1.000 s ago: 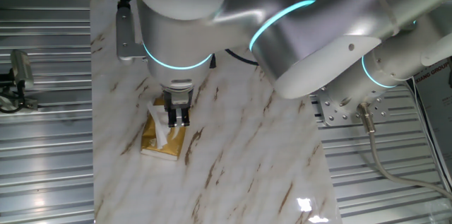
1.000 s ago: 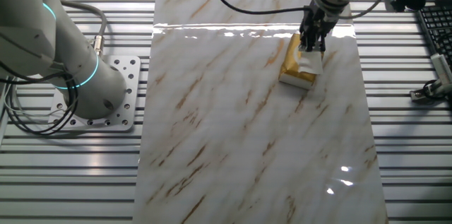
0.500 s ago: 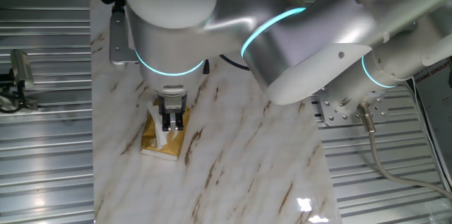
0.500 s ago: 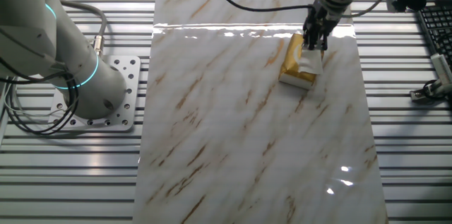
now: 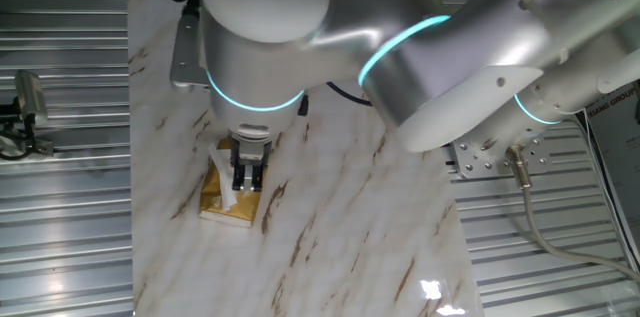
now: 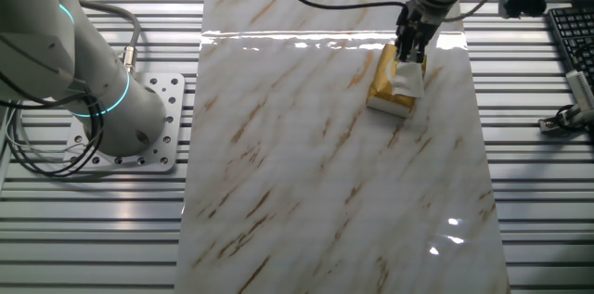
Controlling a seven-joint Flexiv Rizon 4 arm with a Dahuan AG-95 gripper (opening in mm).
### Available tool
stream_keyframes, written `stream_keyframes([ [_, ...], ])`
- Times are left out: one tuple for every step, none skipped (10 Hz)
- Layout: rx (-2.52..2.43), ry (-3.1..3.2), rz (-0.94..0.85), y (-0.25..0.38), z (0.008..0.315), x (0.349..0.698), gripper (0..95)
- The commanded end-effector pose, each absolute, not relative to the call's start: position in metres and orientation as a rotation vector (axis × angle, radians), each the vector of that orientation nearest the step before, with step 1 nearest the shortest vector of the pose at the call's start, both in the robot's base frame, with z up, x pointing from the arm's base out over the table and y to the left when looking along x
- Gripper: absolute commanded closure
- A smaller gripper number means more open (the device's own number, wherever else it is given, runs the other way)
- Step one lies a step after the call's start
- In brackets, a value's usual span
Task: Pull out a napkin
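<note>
Gripper [image 5: 248, 183] directly above golden pack [image 5: 231, 197] on marble table [image 5: 330, 247]. Napkin [image 5: 229, 195] sticks up from pack, touching fingertips. Cannot tell if jaws clamp it.

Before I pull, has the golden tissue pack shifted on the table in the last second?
No. The golden tissue pack lies at the same spot against the brown marble streaks in both views, with the gripper over it.

Pincer [image 5: 249, 183] grip on napkin [image 5: 229, 197] unclear
</note>
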State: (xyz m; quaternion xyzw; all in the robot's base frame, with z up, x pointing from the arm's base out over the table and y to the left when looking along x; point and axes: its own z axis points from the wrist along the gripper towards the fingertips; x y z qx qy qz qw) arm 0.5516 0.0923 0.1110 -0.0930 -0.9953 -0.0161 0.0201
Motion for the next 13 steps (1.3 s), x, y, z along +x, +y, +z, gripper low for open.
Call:
stream_keyframes([
  [-0.273, -3.068, -0.050, 0.091, 0.114, 0.551, 95.0],
  [-0.261, -3.066, -0.057, 0.088, 0.117, 0.548, 95.0],
  [-0.255, -3.065, -0.058, 0.086, 0.118, 0.546, 95.0],
  [-0.254, -3.068, -0.057, 0.084, 0.117, 0.544, 95.0],
  [-0.251, -3.070, -0.058, 0.083, 0.116, 0.542, 95.0],
  [-0.235, -3.072, -0.062, 0.081, 0.115, 0.539, 95.0],
  [-0.226, -3.073, -0.064, 0.081, 0.115, 0.539, 95.0],
  [-0.217, -3.073, -0.060, 0.081, 0.115, 0.540, 95.0],
  [-0.219, -3.072, -0.063, 0.082, 0.115, 0.541, 95.0],
  [-0.226, -3.072, -0.066, 0.084, 0.117, 0.543, 95.0],
  [-0.246, -3.067, -0.063, 0.088, 0.118, 0.549, 95.0],
  [-0.261, -3.061, -0.061, 0.093, 0.120, 0.554, 95.0],
  [-0.270, -3.060, -0.059, 0.096, 0.120, 0.557, 95.0],
])
